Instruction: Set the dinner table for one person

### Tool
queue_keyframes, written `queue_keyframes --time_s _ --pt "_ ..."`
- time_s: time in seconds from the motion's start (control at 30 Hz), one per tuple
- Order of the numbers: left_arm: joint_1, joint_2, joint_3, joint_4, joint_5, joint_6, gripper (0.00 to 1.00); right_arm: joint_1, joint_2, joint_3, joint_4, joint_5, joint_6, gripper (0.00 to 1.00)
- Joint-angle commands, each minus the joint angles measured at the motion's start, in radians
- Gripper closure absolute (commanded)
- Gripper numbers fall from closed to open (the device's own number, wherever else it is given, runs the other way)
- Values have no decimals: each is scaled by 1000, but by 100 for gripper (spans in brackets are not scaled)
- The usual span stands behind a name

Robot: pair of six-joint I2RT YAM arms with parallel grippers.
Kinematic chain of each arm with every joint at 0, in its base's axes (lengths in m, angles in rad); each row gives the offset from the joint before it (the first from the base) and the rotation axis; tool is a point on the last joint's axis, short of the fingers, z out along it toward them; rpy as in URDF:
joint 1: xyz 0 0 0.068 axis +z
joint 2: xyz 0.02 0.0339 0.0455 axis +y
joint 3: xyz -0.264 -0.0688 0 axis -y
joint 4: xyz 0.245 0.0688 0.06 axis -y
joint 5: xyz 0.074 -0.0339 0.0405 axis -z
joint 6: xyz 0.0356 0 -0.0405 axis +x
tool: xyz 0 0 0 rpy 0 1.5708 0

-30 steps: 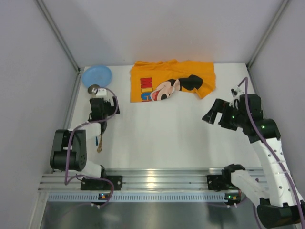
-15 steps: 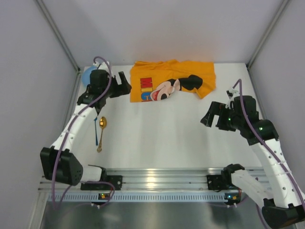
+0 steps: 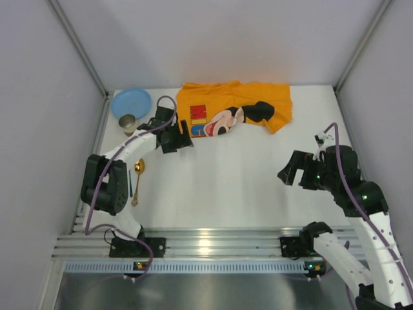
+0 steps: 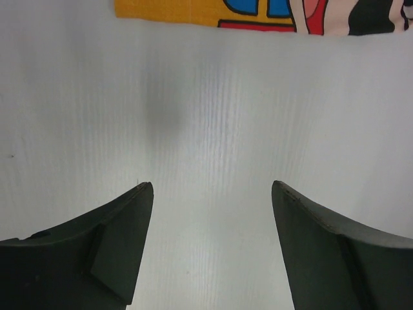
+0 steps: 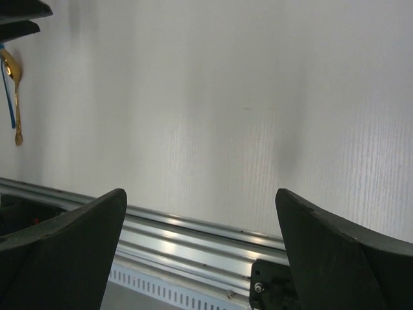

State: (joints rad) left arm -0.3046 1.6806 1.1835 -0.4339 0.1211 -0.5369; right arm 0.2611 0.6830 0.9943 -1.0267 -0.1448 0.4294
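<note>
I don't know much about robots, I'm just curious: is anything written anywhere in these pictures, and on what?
"MI", then a partly hidden letter, perhaps a C: big red and blue letters lying sideways on the orange cloth, beside the cartoon mouse.
Left wrist view: only cut-off bits of print show at the top edge of the picture, too little to read.
Nothing else in view carries text that I can read.

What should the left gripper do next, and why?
Probably ease the left gripper forward and down to pinch the near edge of the cloth. Its jaws are open and empty over bare table, and its wrist view shows that edge just ahead. The plate, cup and spoon lie to its left.
</note>
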Motion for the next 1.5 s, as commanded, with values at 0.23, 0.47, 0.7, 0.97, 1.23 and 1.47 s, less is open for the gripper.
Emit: queue_keyframes --time_s 0.23,0.47,0.7,0.97,1.23,1.47 --pt "13 254 223 -17 -176 -17 28 9 21 -13 -13 82 62 0" --pt "28 444 386 -43 -193 11 28 7 130 20 7 164 63 0" --pt "53 620 569 -72 -89 31 58 -2 257 24 92 192 77 0" --pt "52 613 616 -74 -8 57 100 -222 696 208 343 10 179 0" --pt "45 554 547 -91 103 75 100 -368 1191 414 550 -171 324 3" --pt "35 495 501 -114 134 133 100 -349 1400 403 809 -297 569 8"
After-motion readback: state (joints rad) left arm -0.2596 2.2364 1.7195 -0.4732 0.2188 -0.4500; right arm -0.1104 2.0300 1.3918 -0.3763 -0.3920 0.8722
